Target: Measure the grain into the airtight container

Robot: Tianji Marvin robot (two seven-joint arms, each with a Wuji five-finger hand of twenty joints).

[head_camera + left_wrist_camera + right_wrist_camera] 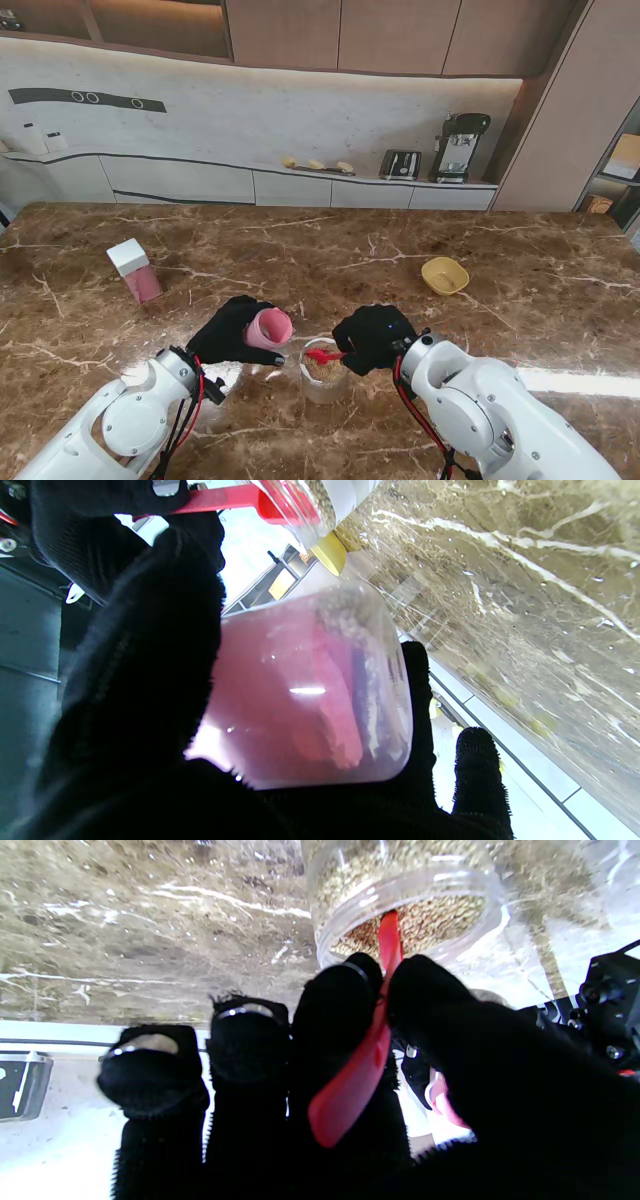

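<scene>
A clear jar of grain stands on the marble table between my two hands. My right hand is shut on a red scoop, pinching its handle between thumb and finger, with the scoop's end reaching into the grain jar. My left hand, part open, holds a pink translucent container, tilted with its open mouth toward the jar. In the left wrist view the pink container fills the palm and shows a little grain inside.
A small box with a white top and pink base stands at the far left of the table. A yellow bowl sits at the far right. Behind the table runs a counter with a toaster and a coffee machine.
</scene>
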